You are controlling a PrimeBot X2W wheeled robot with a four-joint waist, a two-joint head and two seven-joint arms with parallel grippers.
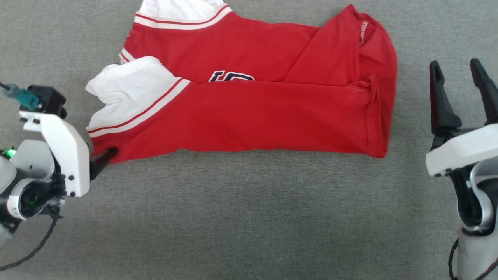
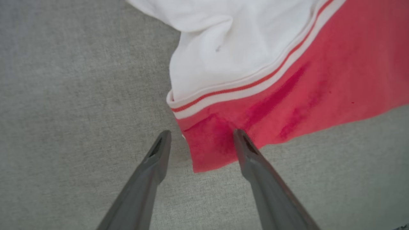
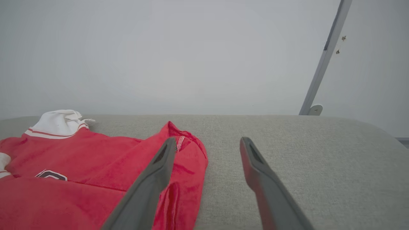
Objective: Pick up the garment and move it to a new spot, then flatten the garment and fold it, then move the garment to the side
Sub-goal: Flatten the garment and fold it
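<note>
Overhead, the thin bright red T-shirt [image 1: 253,112] with short white sleeves lies folded lengthwise on the grey woven fabric surface [image 1: 249,217], its dark lettering half tucked into the fold. The head view catches one fingertip at the hem; the left wrist view shows the left gripper [image 2: 201,134] spread apart, straddling the red corner below the striped sleeve seam. The right gripper [image 1: 456,66], spread and empty, stands beside the other end; its wrist view adds a pale wall [image 3: 191,54] and a slanted grey metal strut [image 3: 322,64]
</note>
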